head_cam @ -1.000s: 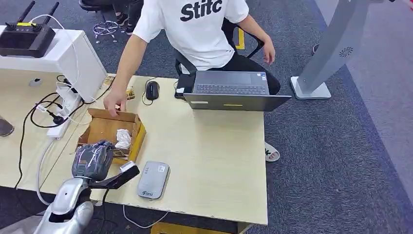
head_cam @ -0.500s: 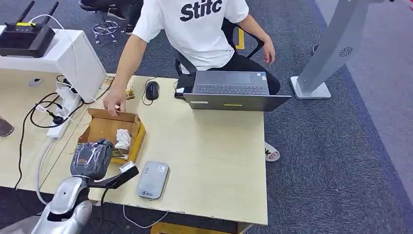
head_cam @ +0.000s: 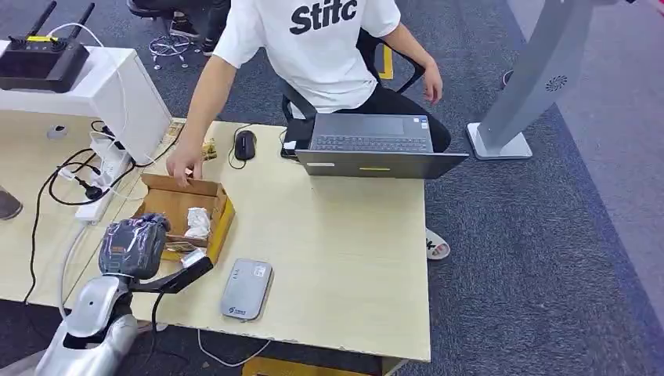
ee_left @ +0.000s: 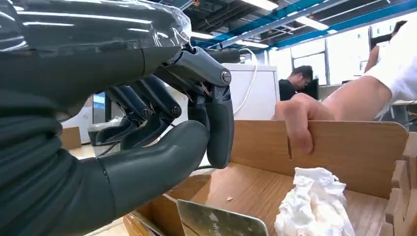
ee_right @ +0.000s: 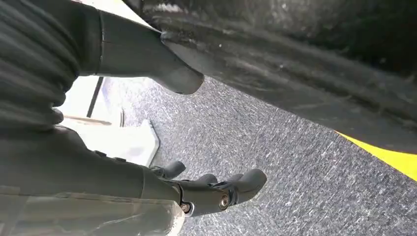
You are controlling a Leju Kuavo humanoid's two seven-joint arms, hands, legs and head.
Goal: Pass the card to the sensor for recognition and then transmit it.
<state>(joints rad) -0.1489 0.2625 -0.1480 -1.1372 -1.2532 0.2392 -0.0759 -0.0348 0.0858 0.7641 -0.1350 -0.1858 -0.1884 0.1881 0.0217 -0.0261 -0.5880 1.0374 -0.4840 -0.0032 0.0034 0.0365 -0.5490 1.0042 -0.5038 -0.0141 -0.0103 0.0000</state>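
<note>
We found the cardboard box (head_cam: 182, 211) near the surface's (head_cam: 352, 258) left edge, with crumpled paper (head_cam: 197, 222) inside. The sensor (head_cam: 246, 289) lay by the front edge, just right of the box. The laptop (head_cam: 374, 146) sat at the back edge, the mouse (head_cam: 245, 144) to its left. A person's hand (head_cam: 183, 166) rested on the box's back wall.

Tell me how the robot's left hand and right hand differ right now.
Place: the left hand is raised at the near edge of the cardboard box on the table; the right hand hangs over grey carpet.
Pose: the left hand's fingers curl down toward its thumb; the right hand's fingers are only loosely bent, apart from its thumb.
Shared: both are dark grey, and neither holds anything.
</note>
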